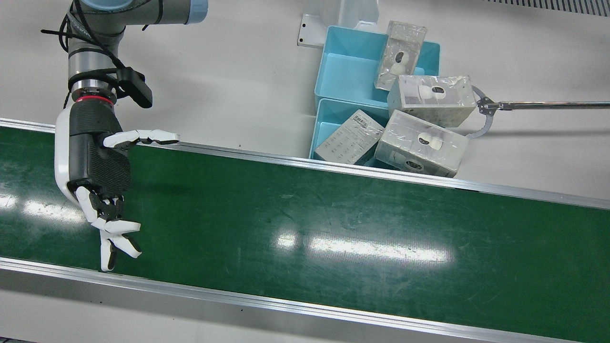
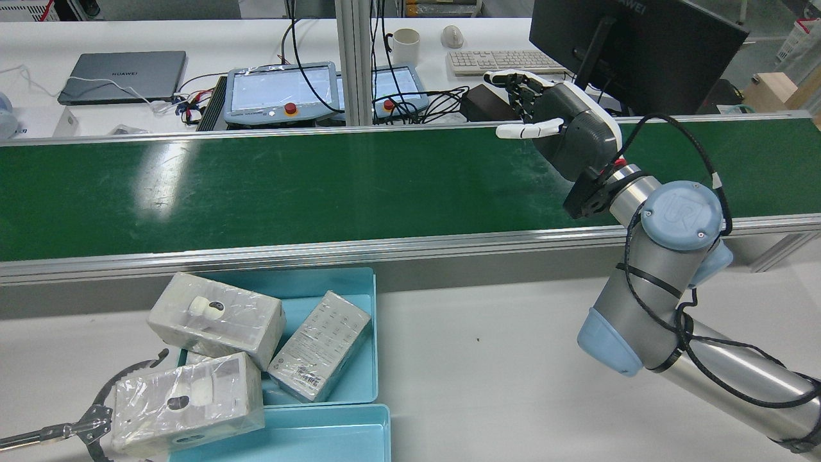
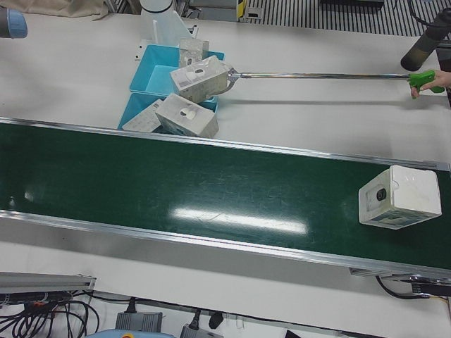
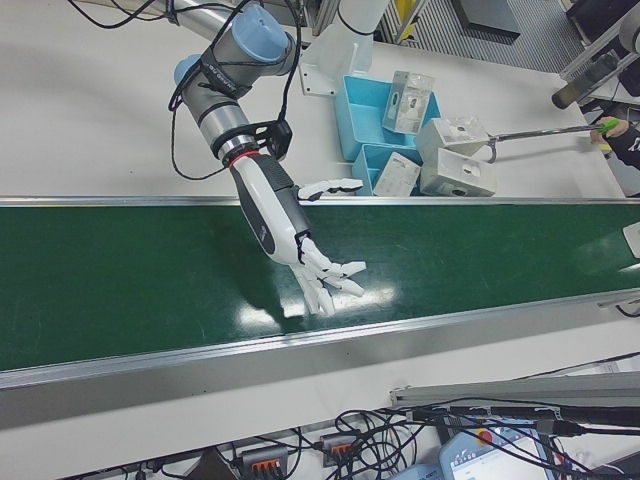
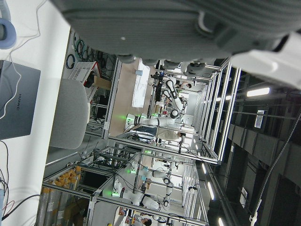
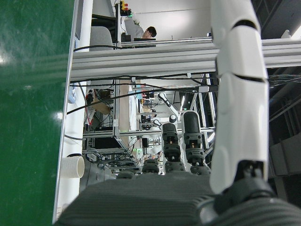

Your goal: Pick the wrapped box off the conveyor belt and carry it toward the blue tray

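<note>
Front view has my right robot hand (image 1: 97, 190) hanging over the green conveyor belt (image 1: 305, 224) at its right-arm end, palm side-on, fingers (image 1: 114, 238) spread and pointing down toward the belt's near rail, thumb stuck out toward the far rail. It holds nothing; the right-front view shows the same spread, empty robot hand (image 4: 300, 245) above bare belt. My left robot hand appears only as a dark blurred bulk at the top of its own camera (image 5: 188, 28), so I cannot tell how open it is or whether it has anything.

The wrapped box (image 3: 399, 197) I am after lies on the belt at the opposite end, well apart from my right robot hand, and shows whole only in the left-front view. It has not been touched.

Beyond the belt, on the bench, sits the blue tray (image 1: 343, 71) with four other wrapped boxes (image 1: 431, 93) piled in and over it. A person's hand (image 3: 440, 79) at the bench's far edge works a long reach grabber (image 1: 548, 105) whose claw is against one of those boxes.

I judge the task barely begun: reaching, grasping, lifting and carrying toward the tray are all left.
</note>
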You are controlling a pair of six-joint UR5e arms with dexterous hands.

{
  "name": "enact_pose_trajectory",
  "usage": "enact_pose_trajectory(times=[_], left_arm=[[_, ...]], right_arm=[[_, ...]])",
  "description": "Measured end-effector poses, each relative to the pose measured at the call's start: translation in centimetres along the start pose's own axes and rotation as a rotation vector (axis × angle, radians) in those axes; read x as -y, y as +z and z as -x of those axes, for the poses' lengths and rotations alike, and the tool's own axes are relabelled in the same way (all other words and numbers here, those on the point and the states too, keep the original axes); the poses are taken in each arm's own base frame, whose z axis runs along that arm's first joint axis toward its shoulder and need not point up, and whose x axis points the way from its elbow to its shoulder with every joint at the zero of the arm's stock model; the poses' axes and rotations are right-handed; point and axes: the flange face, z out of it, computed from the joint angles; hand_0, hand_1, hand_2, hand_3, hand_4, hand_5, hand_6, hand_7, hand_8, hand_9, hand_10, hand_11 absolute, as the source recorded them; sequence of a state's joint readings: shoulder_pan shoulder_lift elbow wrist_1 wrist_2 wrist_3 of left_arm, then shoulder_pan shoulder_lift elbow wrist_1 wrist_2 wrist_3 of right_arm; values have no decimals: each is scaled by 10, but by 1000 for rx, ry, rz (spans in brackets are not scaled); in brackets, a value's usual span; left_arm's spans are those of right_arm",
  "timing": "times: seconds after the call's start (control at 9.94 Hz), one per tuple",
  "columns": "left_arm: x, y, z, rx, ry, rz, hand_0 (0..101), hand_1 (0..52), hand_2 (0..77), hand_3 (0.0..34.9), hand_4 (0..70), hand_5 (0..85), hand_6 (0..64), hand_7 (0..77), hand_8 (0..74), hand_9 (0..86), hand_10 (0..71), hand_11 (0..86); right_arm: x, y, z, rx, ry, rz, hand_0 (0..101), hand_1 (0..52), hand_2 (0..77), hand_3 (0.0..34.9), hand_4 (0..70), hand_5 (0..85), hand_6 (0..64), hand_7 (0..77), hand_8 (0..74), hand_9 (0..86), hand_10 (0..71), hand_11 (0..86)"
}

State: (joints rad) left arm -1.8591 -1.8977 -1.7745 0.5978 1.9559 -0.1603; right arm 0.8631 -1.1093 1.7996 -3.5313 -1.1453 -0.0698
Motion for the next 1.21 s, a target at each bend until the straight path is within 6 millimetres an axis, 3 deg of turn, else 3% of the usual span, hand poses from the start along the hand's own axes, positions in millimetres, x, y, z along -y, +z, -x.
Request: enact_pose_trajectory(times=[0.1, 0.3, 0.4, 0.5, 0.6, 0.7, 0.8, 0.91, 1.01, 1.11, 1.21], left_arm=[[0, 0, 0, 0, 0, 0, 0, 0, 11, 0, 0, 11, 5, 5, 5, 0, 5, 5], [0, 0, 0, 0, 0, 0, 0, 0, 11, 0, 0, 11, 5, 5, 5, 0, 5, 5], [0, 0, 0, 0, 0, 0, 0, 0, 5, 0, 0, 11, 5, 5, 5, 5, 5, 5], [0, 0, 0, 0, 0, 0, 0, 0, 5, 0, 0, 11, 5, 5, 5, 5, 5, 5], [0, 0, 0, 0, 0, 0, 0, 0, 5, 0, 0, 11, 5, 5, 5, 5, 5, 5], [0, 0, 0, 0, 0, 0, 0, 0, 11, 0, 0, 11, 5, 5, 5, 5, 5, 5], [0, 0, 0, 0, 0, 0, 0, 0, 11, 0, 0, 11, 5, 5, 5, 5, 5, 5], [0, 0, 0, 0, 0, 0, 0, 0, 11, 0, 0, 11, 5, 5, 5, 0, 5, 5], [0, 0, 0, 0, 0, 0, 0, 0, 11, 0, 0, 11, 5, 5, 5, 0, 5, 5], [0, 0, 0, 0, 0, 0, 0, 0, 5, 0, 0, 11, 5, 5, 5, 0, 5, 5], [0, 0, 0, 0, 0, 0, 0, 0, 5, 0, 0, 11, 5, 5, 5, 0, 5, 5]], right_arm=[[0, 0, 0, 2, 4, 0, 483, 175, 136, 0, 115, 338, 98, 153, 16, 60, 0, 5], [0, -1, 1, 4, 8, -2, 483, 175, 136, 0, 115, 338, 98, 153, 16, 60, 0, 5], [-1, -1, 1, 5, 10, 0, 483, 136, 87, 0, 109, 311, 98, 153, 27, 71, 0, 5], [-2, -1, 2, 5, 11, 2, 483, 136, 87, 0, 109, 311, 98, 153, 27, 71, 0, 5], [-6, -3, 4, 8, 13, 8, 475, 109, 38, 0, 98, 371, 98, 180, 49, 82, 0, 5], [-10, -6, 7, 15, 14, 16, 475, 109, 38, 0, 98, 371, 98, 180, 49, 82, 0, 5], [-14, -11, 11, 27, 13, 21, 388, 16, 16, 0, 22, 578, 104, 316, 180, 120, 0, 5], [-18, -15, 15, 39, 12, 28, 450, 16, 27, 0, 11, 687, 120, 355, 180, 114, 0, 11], [-27, -20, 18, 46, 7, 39, 474, 71, 98, 0, 0, 704, 131, 382, 175, 120, 0, 11], [-36, -22, 19, 48, 0, 51, 490, 202, 158, 0, 22, 704, 191, 458, 235, 191, 0, 5], [-42, -23, 14, 41, -5, 57, 490, 202, 158, 0, 22, 704, 191, 458, 235, 191, 0, 5]])
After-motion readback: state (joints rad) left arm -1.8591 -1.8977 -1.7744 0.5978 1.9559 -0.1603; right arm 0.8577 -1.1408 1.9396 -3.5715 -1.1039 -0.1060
